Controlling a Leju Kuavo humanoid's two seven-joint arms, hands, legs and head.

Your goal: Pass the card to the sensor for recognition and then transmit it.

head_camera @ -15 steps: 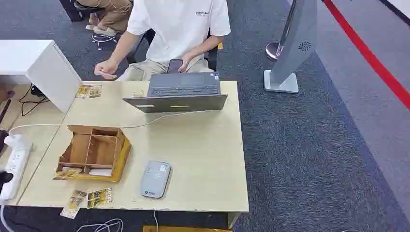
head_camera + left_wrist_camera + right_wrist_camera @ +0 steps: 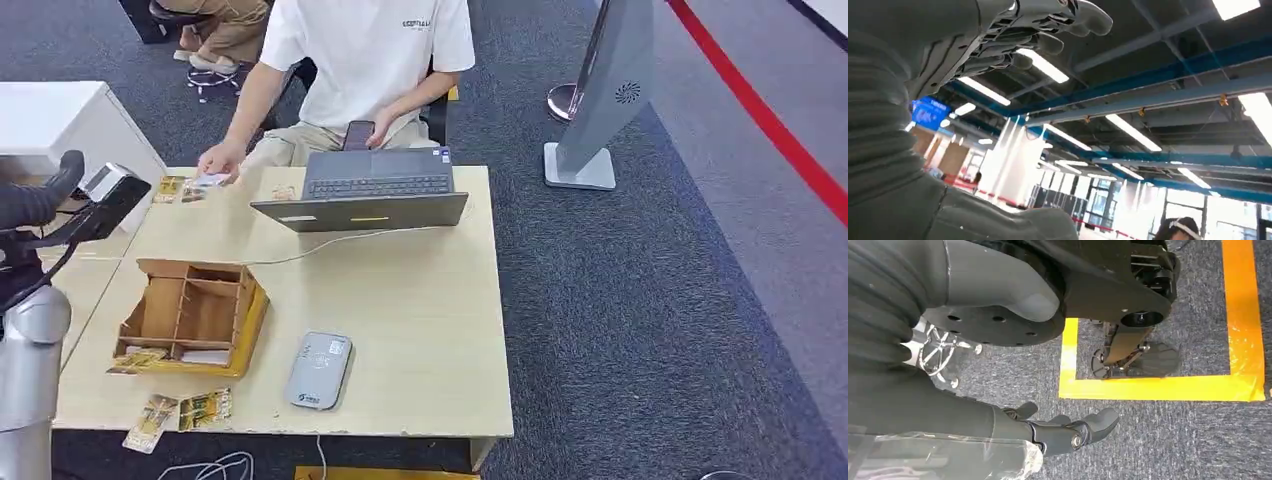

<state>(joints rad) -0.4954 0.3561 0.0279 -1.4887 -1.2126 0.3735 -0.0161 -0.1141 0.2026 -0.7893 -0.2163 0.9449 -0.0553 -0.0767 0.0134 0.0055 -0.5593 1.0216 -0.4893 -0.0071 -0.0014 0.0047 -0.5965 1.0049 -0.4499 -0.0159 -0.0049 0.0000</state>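
Head view: person's hand (image 2: 218,160) pinches a card (image 2: 212,181) at the table's (image 2: 420,330) far edge, well beyond the left arm (image 2: 30,340); sensor (image 2: 320,370) lies near the front edge.
Left wrist view: left hand (image 2: 1013,35) empty, fingers (image 2: 1068,20) loosely spread.
Right wrist view: right hand (image 2: 1048,432) empty, fingers (image 2: 1098,422) apart over carpet (image 2: 1173,440).

Grey carpet (image 2: 620,300), red barrier belt (image 2: 770,120), wooden table (image 2: 420,310), ceiling strip lights (image 2: 1133,132).
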